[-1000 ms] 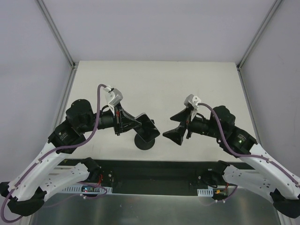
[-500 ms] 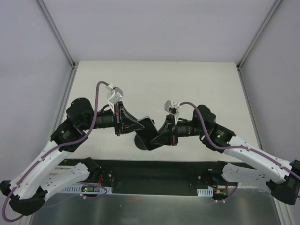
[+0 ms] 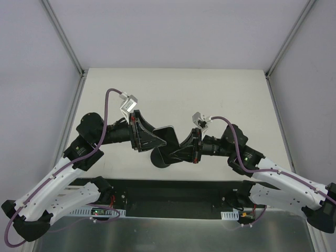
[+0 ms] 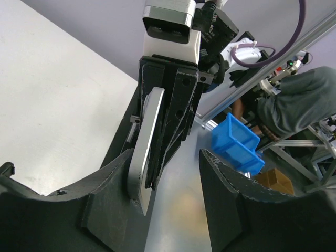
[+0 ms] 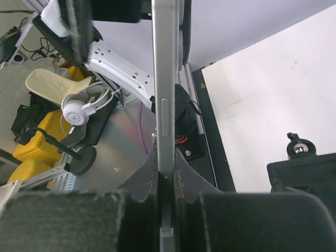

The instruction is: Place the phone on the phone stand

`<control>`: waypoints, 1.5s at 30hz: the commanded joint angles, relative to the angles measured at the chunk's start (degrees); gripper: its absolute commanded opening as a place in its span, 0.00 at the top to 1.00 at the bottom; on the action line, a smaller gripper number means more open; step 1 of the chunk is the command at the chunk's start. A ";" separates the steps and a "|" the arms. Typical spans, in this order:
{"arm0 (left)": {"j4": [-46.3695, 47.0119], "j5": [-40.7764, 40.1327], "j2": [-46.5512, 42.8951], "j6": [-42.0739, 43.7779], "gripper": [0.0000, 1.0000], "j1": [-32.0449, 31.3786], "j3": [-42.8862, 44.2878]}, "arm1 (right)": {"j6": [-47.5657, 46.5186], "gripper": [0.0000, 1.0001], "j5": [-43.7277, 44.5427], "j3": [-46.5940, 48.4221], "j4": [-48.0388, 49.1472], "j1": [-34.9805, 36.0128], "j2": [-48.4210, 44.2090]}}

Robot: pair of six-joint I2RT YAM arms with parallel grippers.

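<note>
We had swung the right gripper to mid-frame, clamping the phone; the left gripper gaped, released. We had yet to load the stand below.

Items shown: one phone and one phone stand. Two pincers are present, the left pincer and the right pincer. One surface.

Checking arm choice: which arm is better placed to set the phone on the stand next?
Right, probably. The right end effector is shut on the phone, seen edge-on. The left end effector is open and not clamping it. The phone stand sits just below both.
</note>
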 commanded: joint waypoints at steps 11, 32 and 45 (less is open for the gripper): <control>11.95 1.35 -0.75 -6.50 0.70 -0.03 -1.07 | 3.33 0.99 3.18 3.56 10.01 1.72 1.74; -25.09 -22.82 -12.69 8.52 1.00 -0.03 7.71 | -19.65 0.09 27.28 12.61 -30.67 -1.88 0.68; -33.13 -21.94 -18.76 8.71 1.00 -0.03 7.37 | -45.35 0.51 7.84 21.83 -37.18 -7.43 18.43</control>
